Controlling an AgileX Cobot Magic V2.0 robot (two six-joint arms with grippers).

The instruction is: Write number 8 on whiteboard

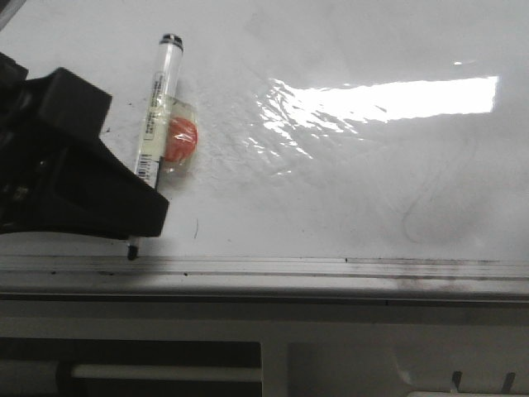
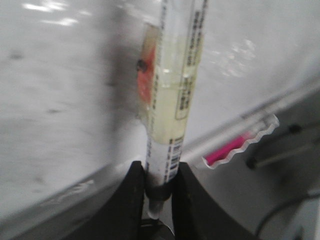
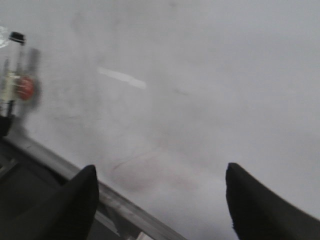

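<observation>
Whiteboard [image 1: 347, 165] looks slick and rigid; my left claw [image 2: 159, 186], clamped low on the light marker [image 1: 155, 112], suits writing.

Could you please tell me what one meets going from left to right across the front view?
Left gripper → marker → orange sticker → bright glare on the whiteboard. No 8 is visible on the whiteboard.
</observation>
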